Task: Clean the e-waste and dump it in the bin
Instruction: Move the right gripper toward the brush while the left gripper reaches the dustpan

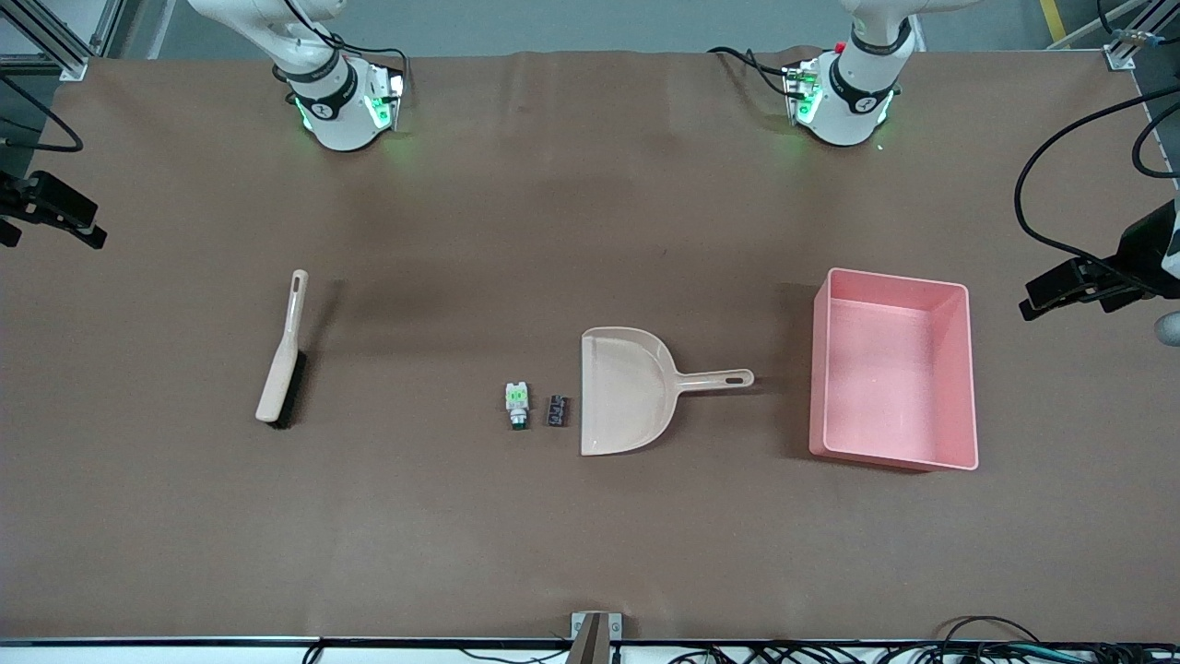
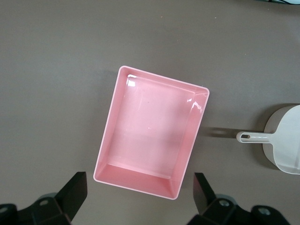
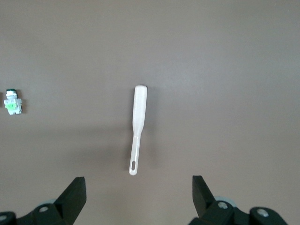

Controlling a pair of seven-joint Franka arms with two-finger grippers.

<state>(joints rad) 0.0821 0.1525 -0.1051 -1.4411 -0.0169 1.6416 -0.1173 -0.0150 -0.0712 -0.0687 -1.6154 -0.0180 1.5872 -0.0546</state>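
Stage: nothing is picked up yet; both arms wait high above the tabletop [image 1: 590, 184], and sweeping has not begun.
Left pincer [image 2: 140, 199]: spread wide, holding nothing, hanging over the bin [image 2: 152, 133].
Right pincer [image 3: 139, 199]: spread wide, empty, over the brush [image 3: 137, 126].
Key relation: the brush lies directly below the right pincer, its long axis running roughly from the robots' side toward the front camera, handle end toward the bases. By my reading the right arm is the nearer one to take it; the dustpan [image 1: 627, 392] sits nearer the left arm.
E-waste: the white part [image 1: 518, 406] and the dark chip [image 1: 556, 410] lie side by side, apart from each other, just beside the dustpan's open edge on the side toward the brush.
Bin location: toward the left arm's end, near the tip of the dustpan handle, empty.
Materials: brush is slim beige plastic with dark bristles; dustpan is smooth beige plastic, flat-mouthed; bin is glossy pink, rectangular; tabletop is matte brown.
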